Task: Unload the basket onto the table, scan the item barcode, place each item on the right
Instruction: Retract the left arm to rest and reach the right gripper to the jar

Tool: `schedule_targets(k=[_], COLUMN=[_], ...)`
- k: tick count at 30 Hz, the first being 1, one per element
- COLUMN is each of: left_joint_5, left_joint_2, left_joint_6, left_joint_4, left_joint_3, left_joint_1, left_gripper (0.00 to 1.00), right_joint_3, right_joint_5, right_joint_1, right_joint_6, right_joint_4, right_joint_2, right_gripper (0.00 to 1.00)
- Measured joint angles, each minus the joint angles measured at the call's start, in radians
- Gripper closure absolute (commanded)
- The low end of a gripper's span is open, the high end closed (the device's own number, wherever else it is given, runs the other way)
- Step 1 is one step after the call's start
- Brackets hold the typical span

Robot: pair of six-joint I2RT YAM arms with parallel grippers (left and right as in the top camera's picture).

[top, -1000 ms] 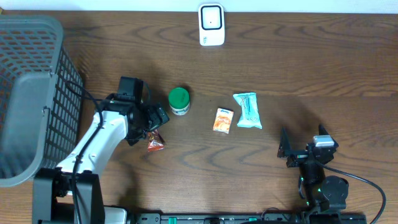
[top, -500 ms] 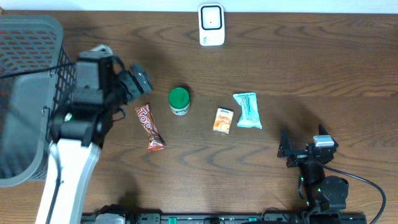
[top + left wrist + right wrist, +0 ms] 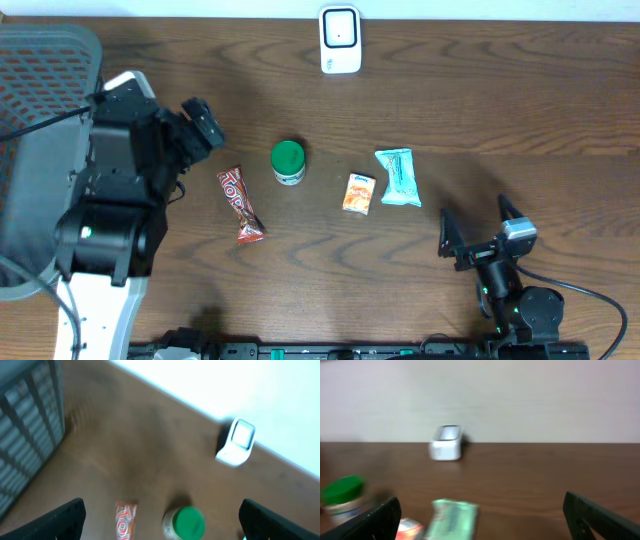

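**End effectors.** The left gripper [image 3: 205, 122] has its jaws spread wide with nothing between them. It is raised above the table [image 3: 520, 110], beside the grey basket [image 3: 40, 70]. The right gripper [image 3: 474, 215] is also wide and empty. It is also raised near the robot-side edge of the table.

**Nearest item.** The red chocolate bar [image 3: 241, 205] lies near the left gripper, slightly to its right and closer to the robot base. It is well apart from the right gripper. The left arm is therefore judged the better placed for the pick.

**Long axis.** The bar lies flat on a diagonal. Its far end points toward the left gripper and its near end angles toward the base and to the right. A grasp across the narrow width would probably need the jaws turned square to this diagonal.

**Other items.**
- The green-lidded jar [image 3: 287, 162] stands just beside the bar's far end, on its right.
- The orange packet [image 3: 359, 193] and the teal packet [image 3: 398, 177] lie farther right, closer to the right arm.

**Target.** The white barcode scanner [image 3: 340, 40] stands at the far edge, beyond the jar. In the left wrist view it lies ahead and to the right.
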Motion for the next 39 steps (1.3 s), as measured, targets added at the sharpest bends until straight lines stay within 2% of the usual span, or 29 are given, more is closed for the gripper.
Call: schedule_targets(k=[6,11,15,18,22,26,30,36,38,39], left_joint_5=[-0.068,-0.172,-0.229,-0.246,-0.259,-0.262,-0.274,-0.307,-0.312,-0.314], left_joint_2=[-0.163,-0.282,-0.312,-0.312,-0.309,-0.32,-0.355,-0.422,-0.438,-0.445], left_joint_6=[0.009,0.048,0.064,0.087,0.185,0.279,0.32,0.34,0.34,0.341], left_joint_4=[0.217,0.387,0.485,0.497,0.488,0.438,0.396,0.397,0.397,0.396], left_joint_3=[-0.001,0.0,0.001,0.001,0.001,0.0,0.0,0.0,0.0,0.0], left_joint_1=[0.0,0.0,0.0,0.0,0.0,0.0,0.0,0.0,0.0,0.0], left_gripper=[0.02,0.02,0.02,0.02,0.02,0.02,0.02,0.02,0.02,0.02], right_joint_3=[0.109,0.366,0.561,0.673,0.838,0.997,1.169,1.271,1.271,1.271], right_joint_5=[-0.15,-0.212,-0.243,-0.241,-0.164,-0.104,-0.12,-0.245,-0.265,-0.275], right_joint_1=[0.0,0.0,0.023,0.076,0.219,0.394,0.526,0.602,0.613,0.617], right_joint_6=[0.137,0.177,0.196,0.206,0.243,0.277,0.294,0.309,0.333,0.352], right_joint_4=[-0.175,-0.428,-0.624,-0.726,-0.815,-0.829,-0.799,-0.577,-0.5,-0.436], right_joint_2=[0.021,0.138,0.342,0.525,0.815,1.071,1.281,1.453,1.492,1.513], right_gripper=[0.01,0.01,0.01,0.01,0.01,0.01,0.01,0.01,0.07,0.01])
